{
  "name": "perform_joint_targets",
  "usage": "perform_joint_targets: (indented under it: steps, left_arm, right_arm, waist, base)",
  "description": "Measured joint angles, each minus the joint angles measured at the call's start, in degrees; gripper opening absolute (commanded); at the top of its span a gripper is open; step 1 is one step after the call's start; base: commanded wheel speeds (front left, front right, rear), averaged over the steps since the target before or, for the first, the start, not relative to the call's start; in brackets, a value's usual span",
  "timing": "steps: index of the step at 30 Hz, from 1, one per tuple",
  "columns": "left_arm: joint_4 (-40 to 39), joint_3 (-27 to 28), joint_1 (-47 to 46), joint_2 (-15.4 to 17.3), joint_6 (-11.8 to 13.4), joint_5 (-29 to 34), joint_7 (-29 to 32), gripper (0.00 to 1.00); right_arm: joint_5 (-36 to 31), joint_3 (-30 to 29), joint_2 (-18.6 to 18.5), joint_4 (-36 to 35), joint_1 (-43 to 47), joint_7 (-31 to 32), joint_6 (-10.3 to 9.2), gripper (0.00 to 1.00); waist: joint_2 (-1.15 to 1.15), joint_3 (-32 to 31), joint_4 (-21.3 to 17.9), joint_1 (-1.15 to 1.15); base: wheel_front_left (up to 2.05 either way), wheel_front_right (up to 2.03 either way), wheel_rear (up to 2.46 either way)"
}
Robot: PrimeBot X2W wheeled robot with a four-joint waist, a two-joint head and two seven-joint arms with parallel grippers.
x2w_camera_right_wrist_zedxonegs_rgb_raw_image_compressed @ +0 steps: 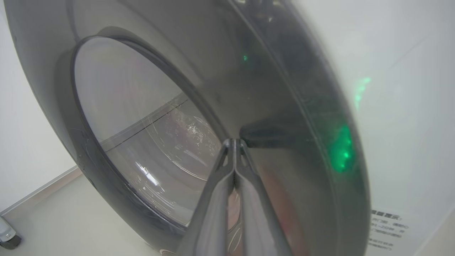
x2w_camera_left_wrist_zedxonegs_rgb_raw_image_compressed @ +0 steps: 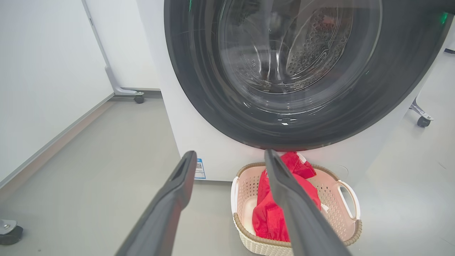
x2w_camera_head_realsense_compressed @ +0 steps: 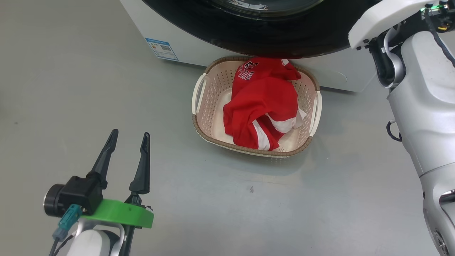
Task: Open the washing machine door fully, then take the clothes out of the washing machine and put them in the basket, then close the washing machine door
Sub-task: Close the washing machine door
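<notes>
Right hand (x2w_camera_right_wrist_zedxonegs_rgb_raw_image_compressed: 234,141), fingers pressed together and empty, tips meeting the washing machine door (x2w_camera_right_wrist_zedxonegs_rgb_raw_image_compressed: 284,89) on its black ring straight ahead; left hand (x2w_camera_head_realsense_compressed: 129,135), spread wide and empty, hangs well apart.

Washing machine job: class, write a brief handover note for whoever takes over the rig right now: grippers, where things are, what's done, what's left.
Left gripper: open, empty, hovering over the floor short of the basket.
Right gripper: shut, holding nothing, tips at the black ring of the washing machine door.
Clothes: red jersey lying in the basket, on the floor below the door, in front of the washing machine.
Done: unloading, it seems; no red shows through the glass.
Left: door looks pushed to or nearly so; press it home and check it latches.
</notes>
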Motion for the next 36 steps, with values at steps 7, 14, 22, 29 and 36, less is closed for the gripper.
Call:
perform_joint_targets:
  steps: [7,14,22,29,36]
  left_arm:
    - [0.75,-0.05,-0.63,-0.12,0.0,-0.01,-0.33,1.0]
    - [1.24,-0.11,-0.85,-0.22,-0.04,0.0,-0.57,1.0]
    - [2.18,0.67,-1.02,-0.21,0.01,0.0,-1.01,1.0]
    - [2.96,1.04,-1.02,-0.09,0.01,0.0,-1.25,1.0]
    - [3.34,1.4,-0.99,0.45,0.01,0.02,-1.27,1.0]
  right_arm:
    - [-0.05,-0.18,0.03,2.42,-1.86,-1.55,-0.33,0.0]
    - [-0.35,0.9,0.21,4.46,-2.41,-2.46,0.26,0.0]
    - [-1.29,3.89,1.71,5.63,-1.65,-3.58,2.74,0.0]
    - [-1.16,4.16,2.34,5.19,3.24,-4.54,3.87,0.0]
    - [-0.2,3.0,2.49,3.16,9.05,-4.95,4.17,0.0]
  waist:
    - [0.0,-0.03,0.27,0.0]
    - [0.0,-0.37,0.11,0.0]
    - [0.0,-1.12,-1.14,0.0]
    - [0.0,-2.71,-2.86,0.0]
    - [0.0,-4.81,-5.27,0.0]
  base:
    - [0.0,0.0,0.0]
    - [0.0,0.0,0.0]
    - [0.0,0.0,0.0]
    - [0.0,0.0,0.0]
    - [0.0,0.0,0.0]
